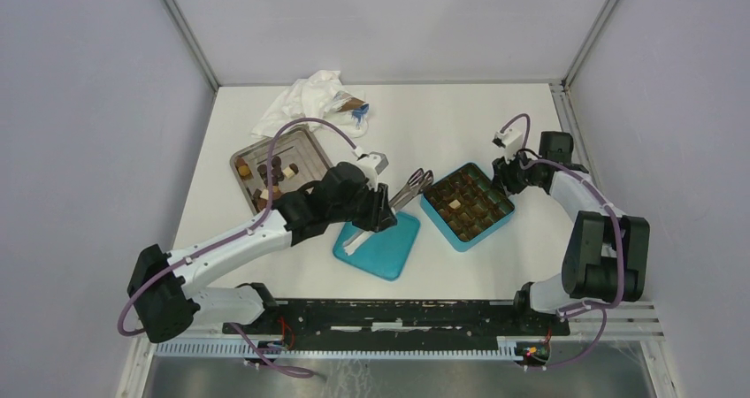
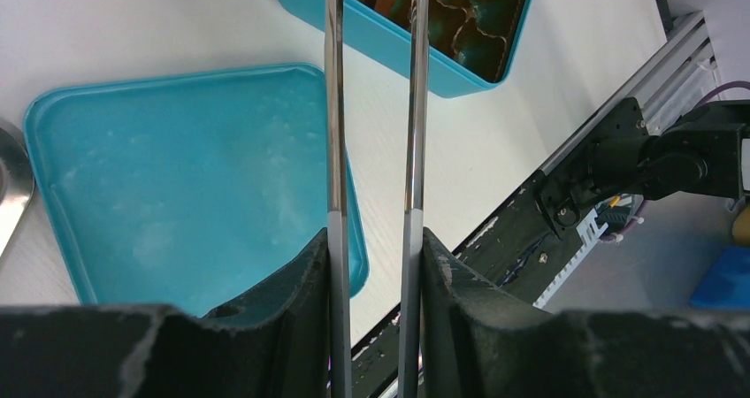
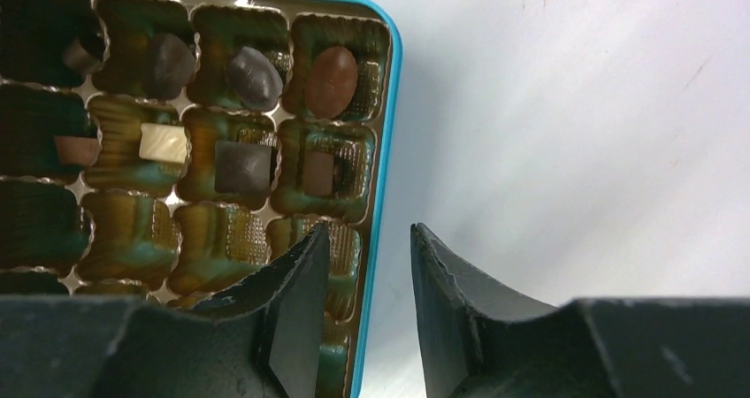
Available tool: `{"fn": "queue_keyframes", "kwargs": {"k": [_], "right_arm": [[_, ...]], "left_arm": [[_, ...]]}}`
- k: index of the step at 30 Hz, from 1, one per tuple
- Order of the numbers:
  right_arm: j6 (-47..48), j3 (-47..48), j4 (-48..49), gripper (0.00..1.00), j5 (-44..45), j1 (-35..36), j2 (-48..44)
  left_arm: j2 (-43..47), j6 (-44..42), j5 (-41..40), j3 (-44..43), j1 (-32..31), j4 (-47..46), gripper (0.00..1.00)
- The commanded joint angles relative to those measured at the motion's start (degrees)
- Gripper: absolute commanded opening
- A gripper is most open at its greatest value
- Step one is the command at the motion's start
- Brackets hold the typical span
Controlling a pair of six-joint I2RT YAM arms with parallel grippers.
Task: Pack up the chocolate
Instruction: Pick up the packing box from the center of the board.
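Overhead, loose chocolate [image 1: 272,170] is seen on a metal tray [image 1: 311,146] at the left of the counter [image 1: 442,124]. More is already seated in the box [image 1: 440,224] at the right, and the lid [image 1: 389,248] lies between tray and box. Tongs [image 1: 412,186] are held by the left pincer [image 1: 382,205], their tips pointing toward the box, while the right pincer [image 1: 506,179] is set at the box's far right corner. From the left wrist, that pincer is shown clamped on the tongs' two steel arms, which are squeezed near each other but not together. Nothing is seen between them in the stretch that shows. From the right wrist, the pincer is shown partly open and astride the box's rim, one finger over the cups and one outside; no pinch on the wall can be made out. Several pieces sit in single cups, and many cups are bare. The pieces are judged light, smooth and easily marred, so each is best nipped gently across its sides by the tongs' tips.
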State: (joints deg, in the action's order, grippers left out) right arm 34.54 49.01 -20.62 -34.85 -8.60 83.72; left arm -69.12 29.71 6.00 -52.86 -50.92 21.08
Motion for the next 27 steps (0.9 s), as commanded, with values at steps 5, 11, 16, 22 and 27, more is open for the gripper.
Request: {"fn": "queue_keyframes", "kwargs": {"k": [5,11,16,22,27], "right_arm": [[-2.2,3.7,3.6,0.42,1.9,4.7,4.8],[-3.1,4.6,4.8,0.37,4.9,7.1,5.5],[-3.2,5.0,4.9,0.24,4.9,7.6,6.9],[-2.9,6.8,4.0,0.30,5.5,7.8,8.9],[-1.3,7.8,2.7,0.22,4.4,7.8,10.4]], "left_arm": [[-1.0,1.4,-1.1,-3.0,-1.3,-5.1,0.02],[-0.9,1.2,-1.5,-3.1,-2.2,-5.1,0.02],[-0.2,0.9,-2.1,-2.8,-2.8,-5.2,0.02],[0.4,0.6,-2.3,-2.6,-3.3,-5.2,0.02],[0.6,0.5,-2.3,-2.2,-3.6,-5.4,0.02]]}}
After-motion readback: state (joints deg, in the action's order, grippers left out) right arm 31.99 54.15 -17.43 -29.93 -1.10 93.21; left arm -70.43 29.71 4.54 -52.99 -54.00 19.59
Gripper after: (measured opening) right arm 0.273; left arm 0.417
